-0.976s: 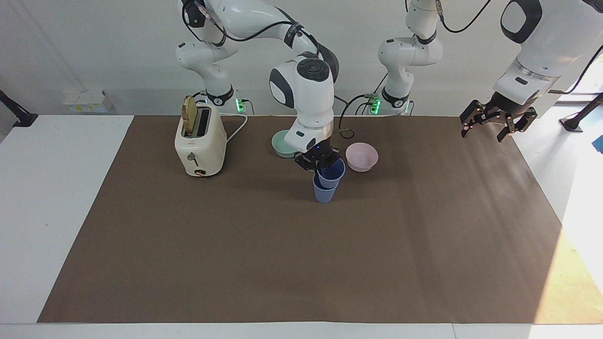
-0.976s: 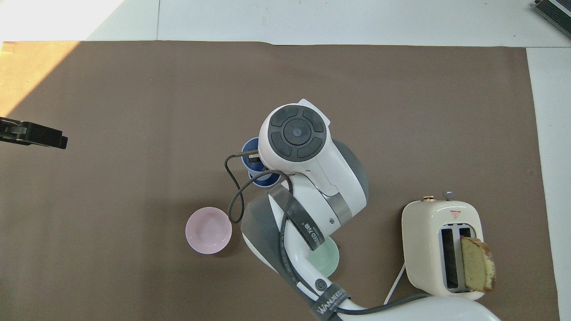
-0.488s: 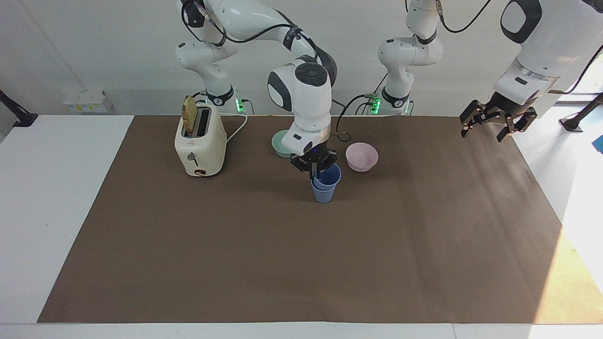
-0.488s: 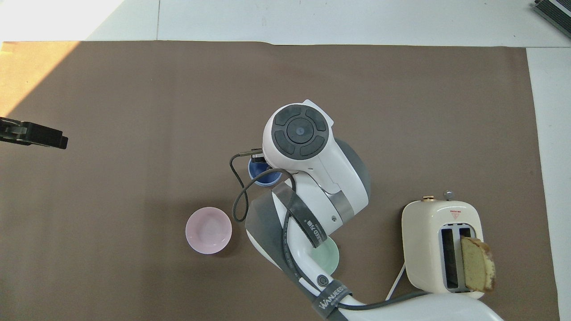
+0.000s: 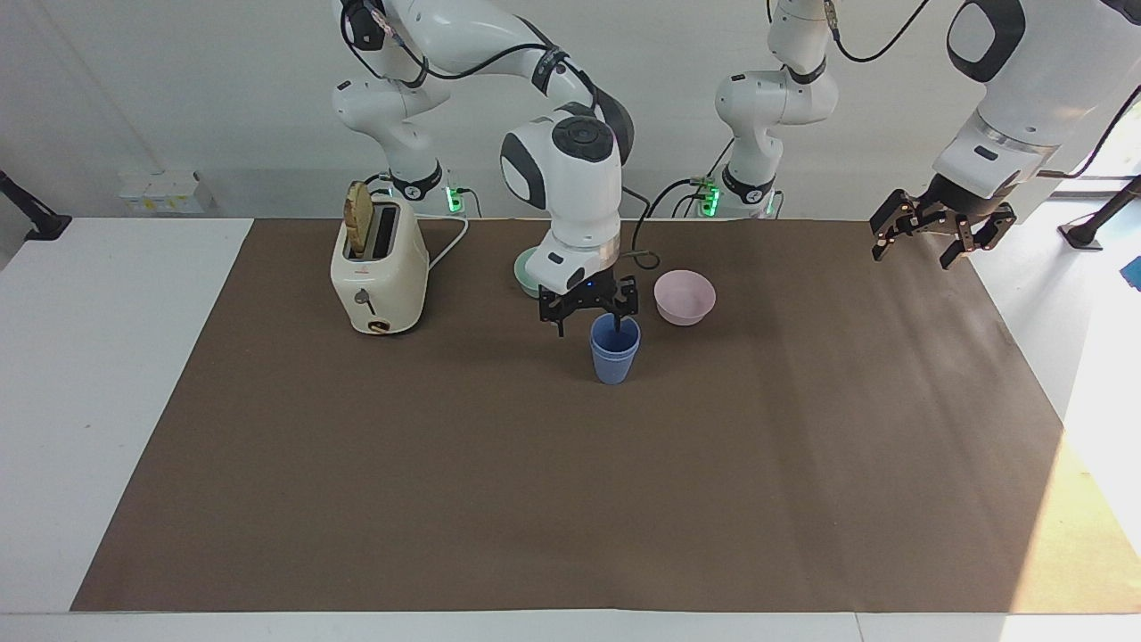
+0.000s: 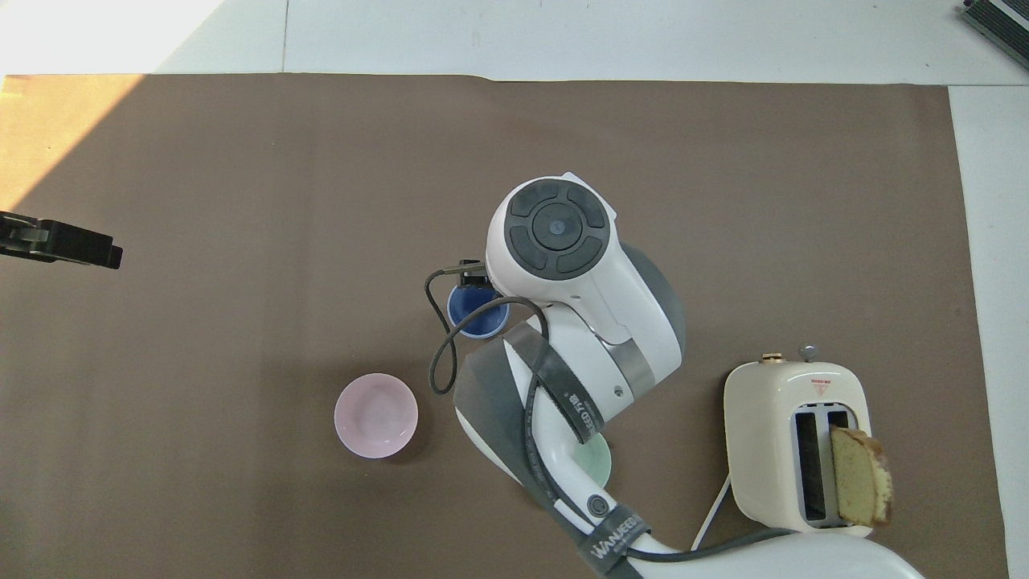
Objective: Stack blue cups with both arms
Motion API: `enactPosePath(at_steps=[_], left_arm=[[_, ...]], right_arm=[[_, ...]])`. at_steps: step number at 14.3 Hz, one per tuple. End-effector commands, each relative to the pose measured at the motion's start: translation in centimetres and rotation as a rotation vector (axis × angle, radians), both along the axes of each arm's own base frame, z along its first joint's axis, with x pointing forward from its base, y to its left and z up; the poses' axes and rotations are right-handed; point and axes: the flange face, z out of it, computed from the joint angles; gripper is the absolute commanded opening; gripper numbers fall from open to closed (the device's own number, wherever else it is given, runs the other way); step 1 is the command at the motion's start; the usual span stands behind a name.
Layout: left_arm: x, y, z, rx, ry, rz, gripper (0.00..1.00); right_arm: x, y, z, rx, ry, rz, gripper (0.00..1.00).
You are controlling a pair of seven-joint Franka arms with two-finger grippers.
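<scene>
We see a cream toaster (image 5: 378, 269) at ten o'clock on the brown mat (image 5: 570, 499), a slice of bread (image 5: 358, 217) upright in one slot. A pale pink bowl (image 5: 685, 297) sits near twelve o'clock, a teal-green bowl (image 5: 528, 271) beside it, toward the toaster.

White wall (image 5: 178, 89), sunlight (image 5: 1101, 464) on brown table mat (image 5: 535, 499).
</scene>
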Motion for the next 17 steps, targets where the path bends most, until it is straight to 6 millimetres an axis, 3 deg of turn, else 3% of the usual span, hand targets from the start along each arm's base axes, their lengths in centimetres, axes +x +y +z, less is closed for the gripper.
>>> enactPosePath(at_steps=[1, 4, 5, 7, 12, 17], left_arm=[[-0.2, 0.1, 0.6, 0.016, 0.005, -0.008, 1.00], [-0.1, 0.3, 0.6, 0.016, 0.001, -0.007, 1.00], [-0.1, 0.4, 0.6, 0.016, -0.001, -0.007, 1.00], [-0.1, 0.5, 0.6, 0.016, 0.001, -0.005, 1.00], [-0.1, 0.4, 0.7, 0.016, -0.001, -0.005, 1.00], [-0.1, 0.5, 0.7, 0.016, -0.001, -0.004, 1.00]], right_arm=[[-0.4, -4.6, 5.6, -0.001, -0.014, -0.067, 1.00], [0.9, -13.3, 12.2, 0.011, -0.043, -0.151, 1.00], [1.1, -16.6, 13.4, 0.005, -0.037, -0.147, 1.00], [0.3, -20.9, 15.8, -0.028, -0.032, -0.087, 1.00], [-1.4, -28.0, 19.2, -0.046, -0.017, -0.097, 1.00], [-1.4, -32.6, 19.1, -0.044, 0.015, -0.146, 1.00]])
